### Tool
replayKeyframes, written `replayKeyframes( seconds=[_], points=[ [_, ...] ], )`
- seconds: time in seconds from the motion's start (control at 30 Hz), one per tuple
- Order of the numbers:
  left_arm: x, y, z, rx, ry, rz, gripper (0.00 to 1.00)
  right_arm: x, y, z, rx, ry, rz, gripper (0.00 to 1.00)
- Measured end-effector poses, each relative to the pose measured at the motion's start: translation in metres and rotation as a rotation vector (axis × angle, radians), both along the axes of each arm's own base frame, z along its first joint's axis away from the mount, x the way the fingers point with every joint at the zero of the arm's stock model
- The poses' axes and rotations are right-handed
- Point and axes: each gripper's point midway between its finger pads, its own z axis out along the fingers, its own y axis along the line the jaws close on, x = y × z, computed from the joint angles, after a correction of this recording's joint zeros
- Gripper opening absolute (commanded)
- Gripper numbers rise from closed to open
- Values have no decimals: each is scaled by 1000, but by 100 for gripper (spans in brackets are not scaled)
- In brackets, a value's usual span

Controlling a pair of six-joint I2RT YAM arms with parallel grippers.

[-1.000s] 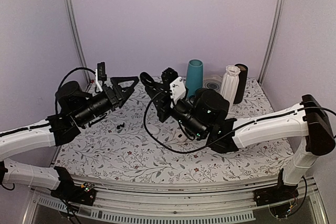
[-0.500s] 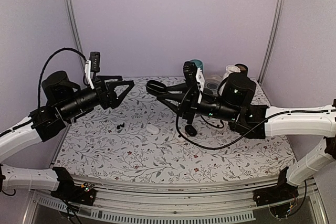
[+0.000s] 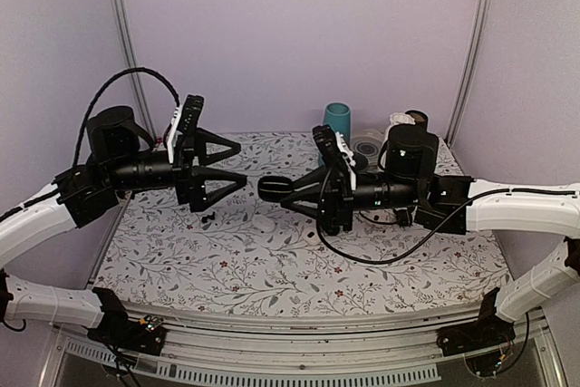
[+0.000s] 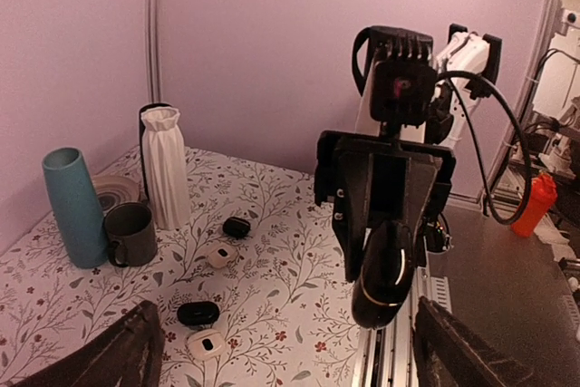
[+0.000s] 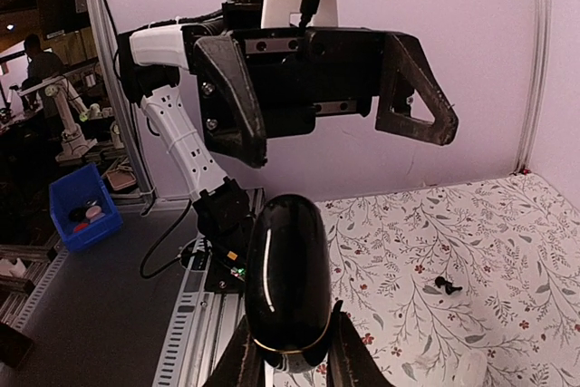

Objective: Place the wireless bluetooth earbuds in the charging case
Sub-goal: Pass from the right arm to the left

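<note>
Left claw (image 3: 241,161) spread wide, right claw (image 3: 288,189) clamped, both raised, tips facing.

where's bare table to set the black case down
Bare: the near table strip between the earbuds and the front edge. Crowded: the far right corner by the teal vase and white vase.

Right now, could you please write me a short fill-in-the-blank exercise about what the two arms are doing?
1. The right gripper is shut on a black oval ___.
2. The left gripper, facing it, stands wide ___.
3. The earbuds lie loose on the ___.
Missing words: case; open; table.
</note>
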Motion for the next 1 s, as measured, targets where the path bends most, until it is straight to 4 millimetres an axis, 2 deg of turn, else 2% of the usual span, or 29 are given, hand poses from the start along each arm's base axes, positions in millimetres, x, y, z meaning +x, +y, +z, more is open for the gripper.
replayKeyframes(
  seconds=[0.13,0.4,0.67,1.0],
  points=[
    [-9,-7,-2,12,13,-65,83,-2,-1,-8,-40,43,15,2],
    [-14,-24,-13,53,62,-133,66,-2,0,0,-52,65,22,2],
    [-25,-33,-18,65,88,-198,44,0,6,-10,-98,97,36,2],
    [-33,-39,-20,72,106,-255,40,3,5,-11,-111,107,29,2]
  ],
)
